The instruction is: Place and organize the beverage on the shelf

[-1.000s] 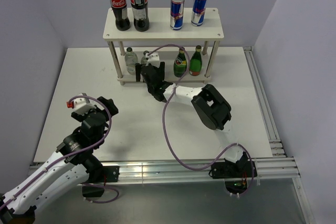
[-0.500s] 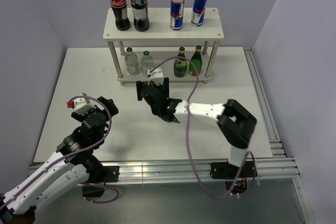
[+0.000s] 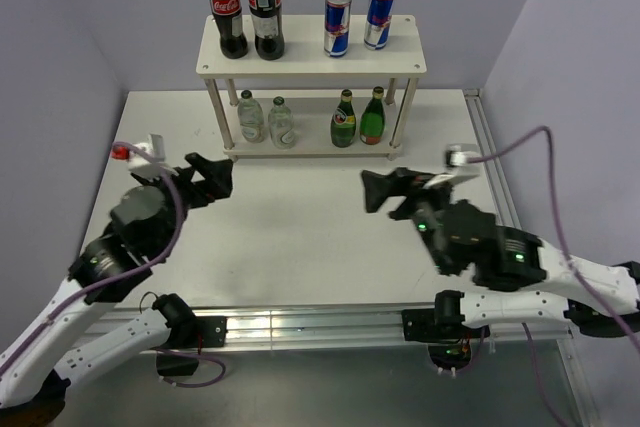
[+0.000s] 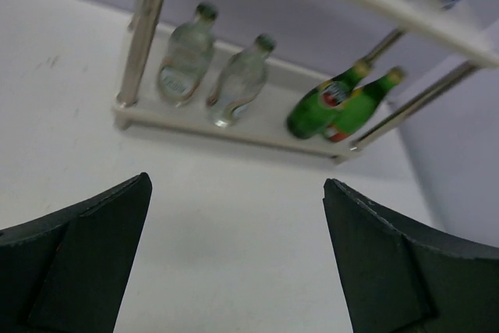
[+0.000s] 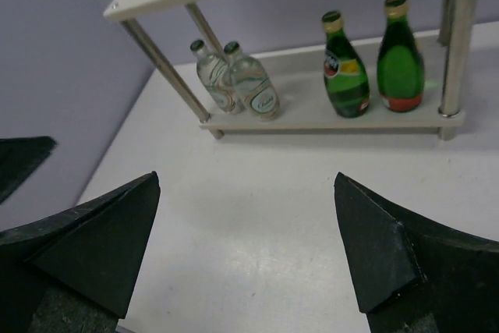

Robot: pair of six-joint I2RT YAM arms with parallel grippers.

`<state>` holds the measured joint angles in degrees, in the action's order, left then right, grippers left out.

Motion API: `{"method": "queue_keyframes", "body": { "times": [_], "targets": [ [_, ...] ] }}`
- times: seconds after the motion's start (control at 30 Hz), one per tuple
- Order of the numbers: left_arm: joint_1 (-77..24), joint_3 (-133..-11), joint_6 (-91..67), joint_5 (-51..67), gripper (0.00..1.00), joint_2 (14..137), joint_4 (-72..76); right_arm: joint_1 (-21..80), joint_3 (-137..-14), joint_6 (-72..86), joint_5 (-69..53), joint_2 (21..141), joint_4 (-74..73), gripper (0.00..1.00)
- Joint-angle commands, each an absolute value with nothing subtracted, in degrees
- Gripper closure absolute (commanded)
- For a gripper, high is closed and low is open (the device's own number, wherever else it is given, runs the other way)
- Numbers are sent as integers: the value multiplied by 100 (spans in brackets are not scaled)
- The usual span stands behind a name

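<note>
The cream-white shelf (image 3: 400, 57) stands at the back of the table. Two blue-and-silver cans (image 3: 337, 23) stand on its top board. Two clear bottles (image 3: 281, 124) (image 4: 240, 80) (image 5: 251, 83) and two green bottles (image 3: 344, 120) (image 4: 335, 101) (image 5: 345, 69) stand on its lower board. My left gripper (image 3: 212, 179) (image 4: 234, 193) is open and empty above the table, left of the shelf's front. My right gripper (image 3: 385, 192) (image 5: 245, 185) is open and empty above the table, in front of the shelf's right half.
Two tall dark cola bottles (image 3: 246, 9) stand on the left of the top board. A metal rail (image 3: 500, 197) runs along the table's right edge. Lilac walls close in the back and both sides.
My right gripper has moved away from the second clear bottle on the lower board and drawn back right and toward me. My left arm has risen and swung toward the shelf.
</note>
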<state>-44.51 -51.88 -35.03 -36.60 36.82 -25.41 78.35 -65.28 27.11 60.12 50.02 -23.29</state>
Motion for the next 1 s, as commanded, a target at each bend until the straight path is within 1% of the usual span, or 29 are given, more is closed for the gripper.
{"method": "queue_keyframes", "body": {
  "times": [0.0, 0.1, 0.17, 0.4, 0.47, 0.67, 0.8, 0.97],
  "targets": [
    [-4465, -6272, -2560, -2849, 1, 3551, -2785, 7875, -6127, 2383, 6240, 3922, -2980, 0],
    [-4465, -6775, -2190, -2970, 1, 3507, -2997, 7866, -5907, 2294, 6153, 3280, -2997, 0],
    [-4465, -6794, -2031, -3189, 1, 3437, -3076, 7875, -5880, 2346, 6021, 3007, -3181, 0],
    [-4465, -5557, -1644, -2909, 1, 2313, -2049, 7875, -5828, 2549, 5801, 2716, -3823, 0],
    [-4447, -5441, -1617, -2883, 1, 2154, -1917, 7875, -5810, 2514, 5687, 2637, -3858, 0],
    [-4140, -5274, -1599, -2839, 1, 2180, -1960, 7875, -5836, 2373, 5669, 2461, -3832, 0],
    [-3597, -5133, -1617, -2541, 1, 2153, -1890, 7875, -5853, 2215, 5634, 2478, -3674, 0],
    [-3270, -5098, -1644, -2294, 1, 2153, -1846, 7875, -5810, 2119, 5687, 2540, -3630, 0]
  ]
}}
